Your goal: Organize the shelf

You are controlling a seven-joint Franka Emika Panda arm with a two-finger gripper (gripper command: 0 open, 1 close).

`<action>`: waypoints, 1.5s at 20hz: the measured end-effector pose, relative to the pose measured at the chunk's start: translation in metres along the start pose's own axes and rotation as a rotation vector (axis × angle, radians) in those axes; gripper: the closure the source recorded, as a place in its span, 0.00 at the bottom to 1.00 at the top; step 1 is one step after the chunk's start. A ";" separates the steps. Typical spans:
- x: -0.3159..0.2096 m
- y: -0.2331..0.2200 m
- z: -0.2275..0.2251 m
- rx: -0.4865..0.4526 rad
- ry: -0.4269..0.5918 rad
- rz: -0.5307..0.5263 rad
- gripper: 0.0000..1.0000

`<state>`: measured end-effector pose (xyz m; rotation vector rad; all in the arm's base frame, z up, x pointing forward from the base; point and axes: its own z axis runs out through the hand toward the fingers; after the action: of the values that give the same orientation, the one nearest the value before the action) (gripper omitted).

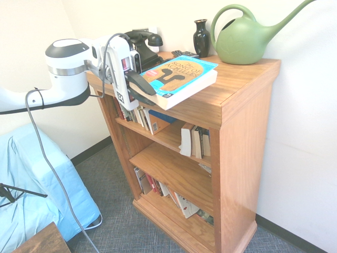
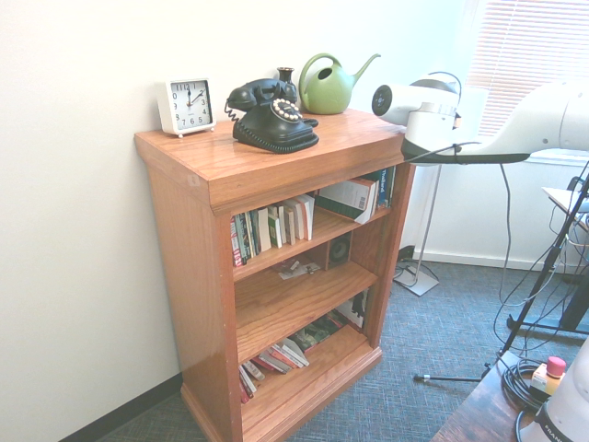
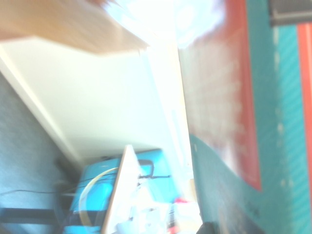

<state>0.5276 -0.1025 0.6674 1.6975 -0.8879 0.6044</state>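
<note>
At the near front corner of the shelf, the orange-brown oak bookcase standing against the white wall, the gripper has its dark fingers pinched on the edge of a turquoise paperback, which hangs tilted with its far part over the overhanging top and its near corner out past the front edge; in the wrist view the book's teal and red cover fills one side, blurred; the step in hand looks to be carrying this book to a proper place, and to do it well the grip should stay firm, since the book is held by one edge and its weight will lever it downward; I judge the sensible spot to be either flat on the top or upright among the row of books on the upper tier, where another white-covered book already leans out at the end; if it goes on top, the arm should bring it level and set it down clear of the black rotary telephone, the dark vase and the green watering can, which crowd the back; the white alarm clock at the far end is well apart; if it goes into the tier, the book must be turned spine-out and kept from catching the thick lip of the top
</note>
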 end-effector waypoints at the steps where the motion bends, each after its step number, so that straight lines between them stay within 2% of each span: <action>1: -0.005 0.011 -0.003 0.024 -0.024 0.019 1.00; 10: -0.122 0.072 -0.062 0.333 -0.158 0.153 1.00; 15: -0.208 0.079 -0.074 0.475 -0.215 0.174 1.00; 21: -0.268 0.051 -0.073 0.622 -0.296 0.163 1.00; 30: -0.278 -0.024 -0.068 0.822 -0.364 0.151 1.00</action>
<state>0.3850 0.0377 0.4615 2.5522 -1.1152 0.8502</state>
